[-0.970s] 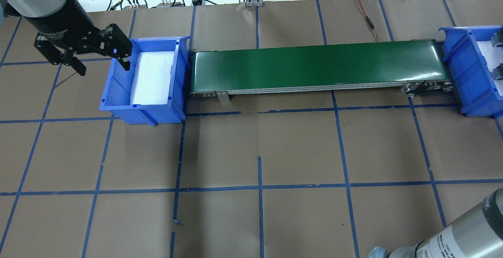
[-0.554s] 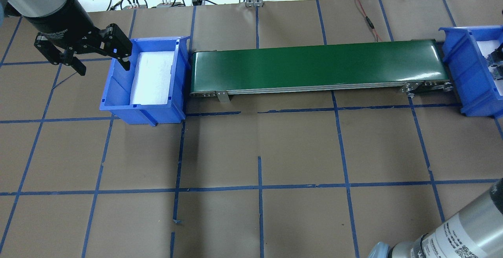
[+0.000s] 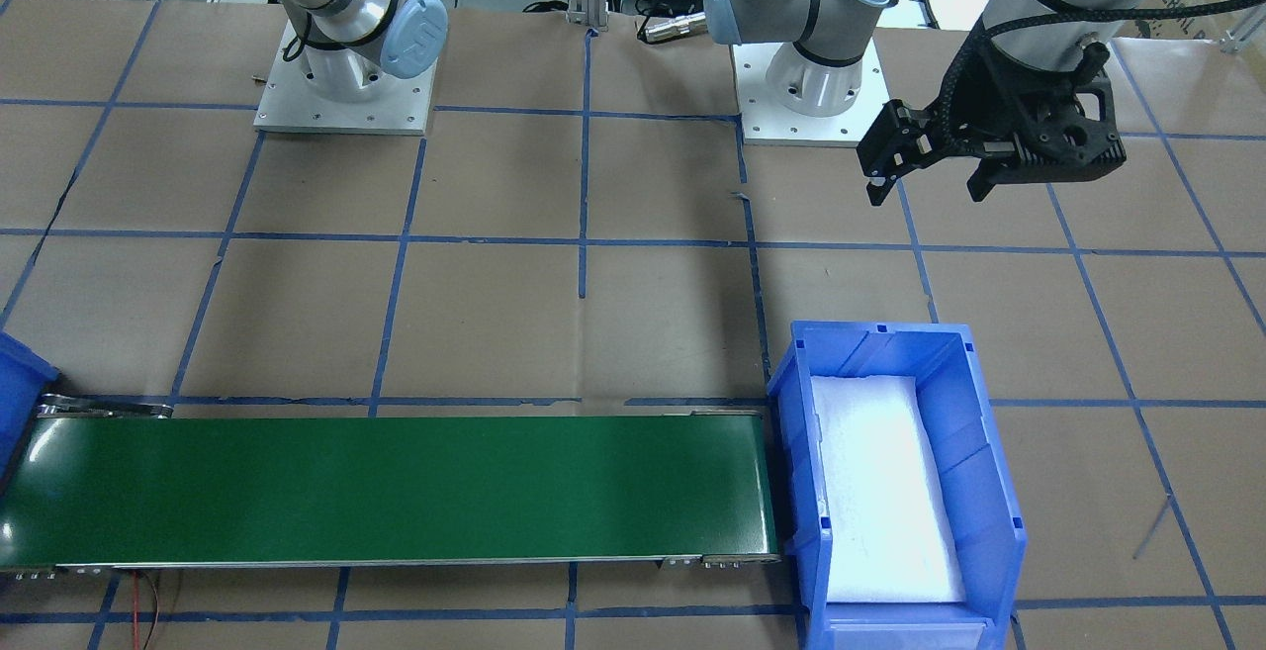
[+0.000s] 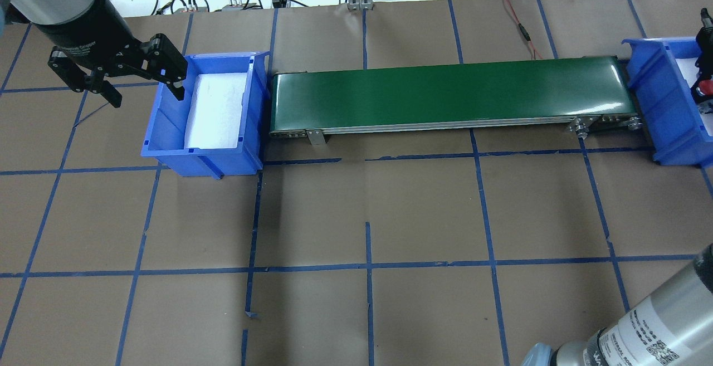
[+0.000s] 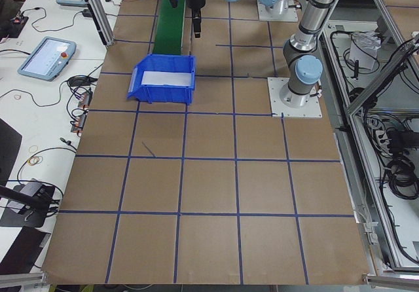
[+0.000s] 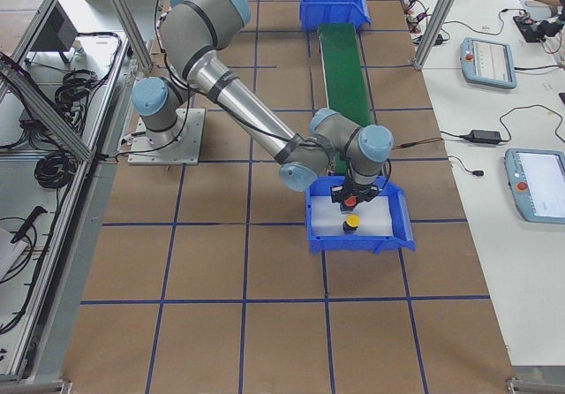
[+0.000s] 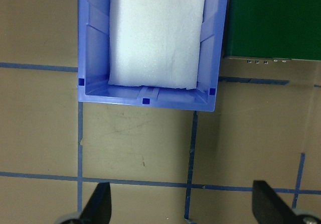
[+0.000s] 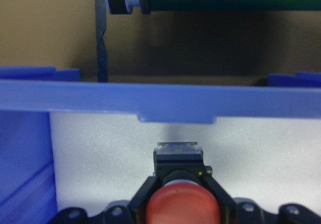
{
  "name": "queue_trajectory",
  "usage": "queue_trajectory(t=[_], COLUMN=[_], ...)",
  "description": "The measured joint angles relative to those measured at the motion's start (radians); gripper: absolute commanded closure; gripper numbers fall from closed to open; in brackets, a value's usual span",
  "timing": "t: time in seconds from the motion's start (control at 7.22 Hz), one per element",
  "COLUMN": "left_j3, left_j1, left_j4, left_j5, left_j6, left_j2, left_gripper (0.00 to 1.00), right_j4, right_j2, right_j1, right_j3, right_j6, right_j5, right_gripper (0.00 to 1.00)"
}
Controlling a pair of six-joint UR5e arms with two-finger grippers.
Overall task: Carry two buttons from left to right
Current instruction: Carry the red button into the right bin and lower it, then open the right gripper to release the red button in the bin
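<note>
Shifted since a second ago, the right tool [image 4: 703, 88] held the red button [image 8: 176, 206] in the right bin [image 4: 652, 87], so I meant to lower it slowly onto the white foam [image 8: 100, 153] beside the yellow button [image 6: 352, 223], left tool [image 3: 928, 190] wide open.

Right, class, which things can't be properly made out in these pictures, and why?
yellow button: too small for detail in the exterior right view.
red button: lower part cut off by the right wrist view's bottom edge.
right bin: cropped by the overhead view's right edge.
</note>
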Motion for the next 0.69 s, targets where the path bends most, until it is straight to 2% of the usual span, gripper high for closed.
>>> queue_trajectory(t=[0.14,0.28,0.69], left_j3=[0.000,0.000,0.001], left_j1=[0.000,0.000,0.000], left_j4=[0.000,0.000,0.000], left_j5=[0.000,0.000,0.000], left_j6=[0.000,0.000,0.000], left_j2=[0.000,0.000,0.000], left_gripper=[0.00,0.00,0.00], right_j4=[-0.002,-0.005,-0.002], right_j2=[0.002,0.003,-0.009], right_j1=[0.000,0.000,0.000], right_j3=[0.013,0.020,0.017], right_j6=[0.000,0.001,0.002], right_j5=[0.002,0.004,0.005], right_gripper=[0.32,0.00,0.00])
